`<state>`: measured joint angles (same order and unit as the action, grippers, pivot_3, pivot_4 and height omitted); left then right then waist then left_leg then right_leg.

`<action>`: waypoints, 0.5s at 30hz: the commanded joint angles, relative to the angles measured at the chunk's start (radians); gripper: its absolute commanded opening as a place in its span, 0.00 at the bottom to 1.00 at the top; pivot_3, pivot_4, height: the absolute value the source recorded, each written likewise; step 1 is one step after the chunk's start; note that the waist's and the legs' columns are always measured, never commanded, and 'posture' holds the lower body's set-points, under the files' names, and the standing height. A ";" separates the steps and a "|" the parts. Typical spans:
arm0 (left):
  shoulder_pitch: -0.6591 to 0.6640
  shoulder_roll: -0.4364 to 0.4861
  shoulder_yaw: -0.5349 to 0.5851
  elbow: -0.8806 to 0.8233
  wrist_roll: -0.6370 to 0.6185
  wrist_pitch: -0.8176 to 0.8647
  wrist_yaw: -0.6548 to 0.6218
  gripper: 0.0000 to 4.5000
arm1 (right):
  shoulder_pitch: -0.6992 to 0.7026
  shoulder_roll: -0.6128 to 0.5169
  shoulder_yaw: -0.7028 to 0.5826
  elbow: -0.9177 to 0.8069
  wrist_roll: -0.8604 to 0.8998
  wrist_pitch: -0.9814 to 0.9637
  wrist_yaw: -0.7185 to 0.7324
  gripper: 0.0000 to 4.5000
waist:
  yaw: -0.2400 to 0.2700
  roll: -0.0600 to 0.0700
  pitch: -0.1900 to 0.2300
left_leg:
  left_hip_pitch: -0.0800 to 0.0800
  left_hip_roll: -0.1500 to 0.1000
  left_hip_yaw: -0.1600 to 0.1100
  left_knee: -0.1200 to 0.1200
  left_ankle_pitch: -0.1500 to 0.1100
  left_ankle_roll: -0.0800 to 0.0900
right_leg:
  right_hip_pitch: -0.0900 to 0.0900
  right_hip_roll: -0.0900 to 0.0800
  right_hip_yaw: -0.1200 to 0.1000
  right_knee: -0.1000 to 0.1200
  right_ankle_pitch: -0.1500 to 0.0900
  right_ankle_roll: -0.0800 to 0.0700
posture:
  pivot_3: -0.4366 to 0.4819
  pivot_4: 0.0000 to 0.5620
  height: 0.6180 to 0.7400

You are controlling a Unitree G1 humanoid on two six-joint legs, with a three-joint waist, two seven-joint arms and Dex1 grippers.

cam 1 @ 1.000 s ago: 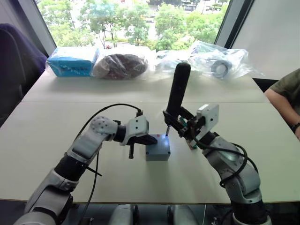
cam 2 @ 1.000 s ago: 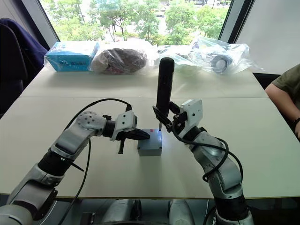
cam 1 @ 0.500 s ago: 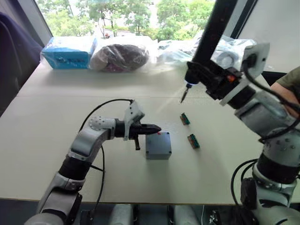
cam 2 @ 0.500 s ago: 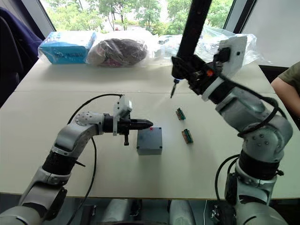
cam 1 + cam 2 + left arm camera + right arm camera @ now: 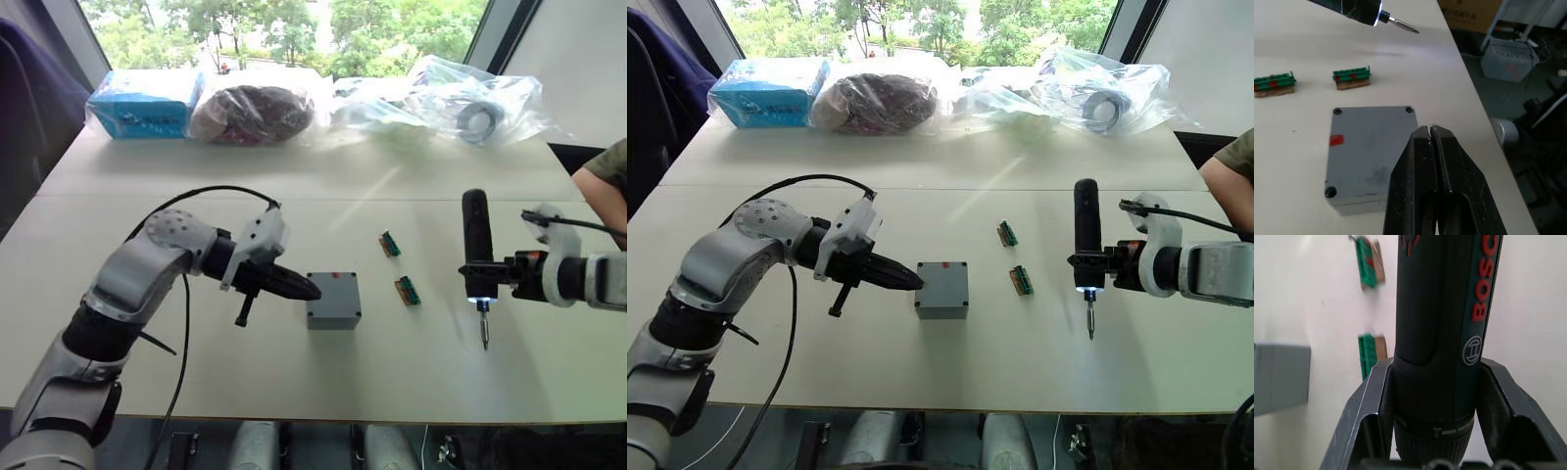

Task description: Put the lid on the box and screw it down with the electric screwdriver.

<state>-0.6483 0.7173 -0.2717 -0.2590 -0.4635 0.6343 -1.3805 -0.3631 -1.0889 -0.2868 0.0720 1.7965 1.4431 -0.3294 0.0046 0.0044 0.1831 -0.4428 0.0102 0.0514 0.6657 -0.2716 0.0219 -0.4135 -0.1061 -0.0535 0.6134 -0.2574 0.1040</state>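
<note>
Looking down from the head camera, you have the box [image 5: 333, 299] sitting on the white table [image 5: 196, 382] near the front middle, with the lid [image 5: 1371, 147] already seated on top and a small red mark by one edge. Your left gripper [image 5: 299, 288] points at the box's left side, its black fingers pressed together and holding nothing; the tips are right at the box, though from above you cannot tell whether they touch it. The left wrist view adds what the head views lack: the lid's flat face with dark screw holes at three visible corners, and the closed fingers [image 5: 1425, 161] over the lid's near edge.

Your right gripper [image 5: 495, 266] is well to the right of the box, clamped around the electric screwdriver [image 5: 476, 257], which is held nearly level above the table with the bit pointing toward your side and its white tip light glowing. The right wrist view shows the jaws hugging the driver's black body on both sides, red lettering along it.

Two green connectors [image 5: 390, 244] lie between the box and the driver. Plastic bags [image 5: 431, 98] and a blue packet [image 5: 142, 103] line the far edge. A person's arm [image 5: 602, 181] shows at the right.
</note>
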 commanded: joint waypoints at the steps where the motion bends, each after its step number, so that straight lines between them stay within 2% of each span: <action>1: 0.011 0.007 -0.012 -0.020 0.024 -0.042 0.007 0.00 | -0.007 -0.028 0.045 0.070 0.133 -0.079 -0.076 0.39 | 0.002 0.000 0.000 | 0.000 0.001 0.000 0.000 0.000 0.000 | 0.000 0.001 0.000 0.000 0.000 0.000 | 0.48 0.27 1.00; 6: 0.038 0.023 -0.005 -0.030 0.026 -0.038 0.022 0.00 | -0.029 -0.054 0.117 0.157 0.176 -0.092 -0.128 0.39 | 0.008 0.000 0.000 | 0.000 0.002 -0.001 0.001 0.000 0.000 | 0.000 0.003 0.002 0.000 0.000 0.000 | 0.48 0.27 1.00; 15: 0.060 0.042 -0.008 -0.028 0.042 -0.048 0.034 0.00 | -0.008 -0.048 0.161 0.179 0.176 -0.106 -0.134 0.39 | 0.008 0.000 0.000 | 0.000 0.002 -0.001 0.002 0.000 -0.001 | 0.000 0.004 0.002 0.001 0.000 0.000 | 0.48 0.27 1.00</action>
<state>-0.5885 0.7529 -0.2932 -0.2594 -0.4229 0.5985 -1.3492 -0.3709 -1.1286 -0.1198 0.2497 1.9439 1.3483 -0.4643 0.0128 0.0041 0.1832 -0.4428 0.0127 0.0507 0.6675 -0.2712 0.0212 -0.4129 -0.1025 -0.0520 0.6144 -0.2571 0.1045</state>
